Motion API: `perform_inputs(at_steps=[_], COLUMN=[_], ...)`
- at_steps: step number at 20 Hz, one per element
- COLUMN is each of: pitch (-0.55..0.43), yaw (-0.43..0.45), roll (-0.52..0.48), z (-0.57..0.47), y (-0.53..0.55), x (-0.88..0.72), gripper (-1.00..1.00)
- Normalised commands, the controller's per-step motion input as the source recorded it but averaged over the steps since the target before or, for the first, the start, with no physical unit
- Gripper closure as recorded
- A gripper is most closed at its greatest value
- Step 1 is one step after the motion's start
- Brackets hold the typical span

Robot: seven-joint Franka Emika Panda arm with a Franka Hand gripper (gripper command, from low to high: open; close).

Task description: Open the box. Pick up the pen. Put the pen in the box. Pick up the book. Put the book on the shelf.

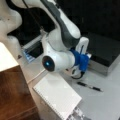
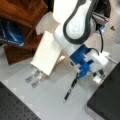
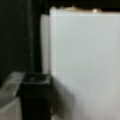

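— Two things are untouched so far: the pen (image 1: 89, 86) lies flat on the pale surface (image 1: 107, 102), and the book (image 1: 57, 95) lies flat too, between the pen and the shelf (image 1: 12, 92).

— And the box (image 1: 106, 53)?

— Lid down, at a front view's right. It looks unopened. The gripper (image 2: 98, 75) hangs low just beside the box's near edge, above the end of the pen (image 2: 70, 89). Whether its jaws are wide or narrow, I cannot tell; it seems to hold nothing.

— How would the pen handle?

— Light, stiff, smooth, I'd judge, and likely to roll. Best pinched across its middle, by the silvery section.

— The book?

— Broad and thin, probably floppy at the corners. The spiral edge looks like the firmer place to grip. The box lid likely wants lifting from its front edge.
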Motion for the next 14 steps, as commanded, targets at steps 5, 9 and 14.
perform_inputs(at_steps=[5, 9, 14], pitch=[-0.104, -0.083, -0.048], yaw=[0.035, 0.045, 0.062], roll=[-0.054, -0.072, -0.110], z=[-0.02, 0.04, 0.17], y=[-0.03, -0.03, -0.02], x=[0.00, 0.10, 0.22], gripper=[1.00, 1.00, 1.00])
